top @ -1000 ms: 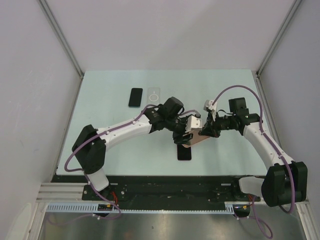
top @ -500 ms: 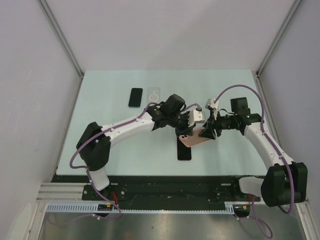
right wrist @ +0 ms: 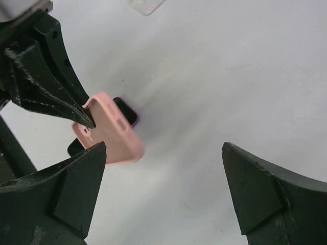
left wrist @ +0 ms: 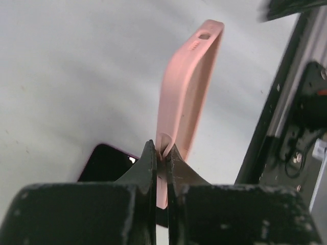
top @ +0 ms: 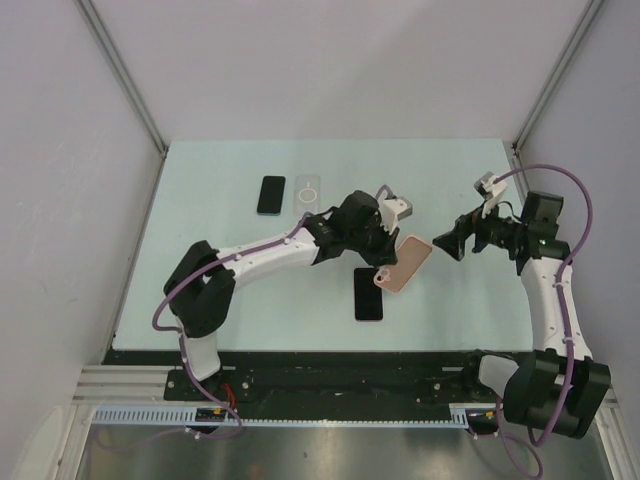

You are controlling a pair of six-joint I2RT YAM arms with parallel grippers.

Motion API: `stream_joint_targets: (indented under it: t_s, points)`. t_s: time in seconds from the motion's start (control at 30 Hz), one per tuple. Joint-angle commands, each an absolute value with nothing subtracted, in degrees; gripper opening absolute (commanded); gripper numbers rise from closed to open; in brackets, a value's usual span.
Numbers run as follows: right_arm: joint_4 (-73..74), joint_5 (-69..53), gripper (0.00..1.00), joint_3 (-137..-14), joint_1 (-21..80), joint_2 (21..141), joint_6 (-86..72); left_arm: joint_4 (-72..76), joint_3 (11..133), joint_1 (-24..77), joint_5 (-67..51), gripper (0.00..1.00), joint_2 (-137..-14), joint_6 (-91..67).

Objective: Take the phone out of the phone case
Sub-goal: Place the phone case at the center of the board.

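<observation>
Toward the near edge of the table [top: 200, 300], phone [top: 368, 307] flat and bare, just beside the raised pink case [top: 406, 262]; left gripper [left wrist: 162, 154] clamped on the case's rim; right gripper [right wrist: 164, 148] spread wide, well apart, table showing between; second phone [top: 271, 194] far back

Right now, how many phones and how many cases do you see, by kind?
Phones: 2, far black phone and near black phone
Cases: 2, clear case and pink case
Total: 4
</observation>
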State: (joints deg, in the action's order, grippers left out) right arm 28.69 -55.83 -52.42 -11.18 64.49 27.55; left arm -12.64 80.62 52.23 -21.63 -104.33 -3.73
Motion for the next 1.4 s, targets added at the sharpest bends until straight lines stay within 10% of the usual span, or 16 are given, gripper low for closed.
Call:
stream_joint_targets:
  t_s: [0.0,1.07,1.17,1.37]
  points:
    - [25.7,-57.1,1.00,-54.2,-14.9,61.9,24.5,-10.5,82.1,52.5,-10.4,0.00,-106.1,-26.2]
    - [25.7,-60.0,1.00,-52.9,-18.9,59.6,24.4,-18.0,94.9,57.8,-13.6,0.03,-125.7,-51.2]
    - [27.0,-59.9,1.00,-52.9,-18.9,59.9,26.6,-18.5,95.7,57.0,-12.2,0.28,-126.2,-50.1]
    - [28.8,-55.4,1.00,-52.9,-18.7,60.5,29.5,-18.5,95.2,56.8,-12.1,0.43,-124.9,-49.0]
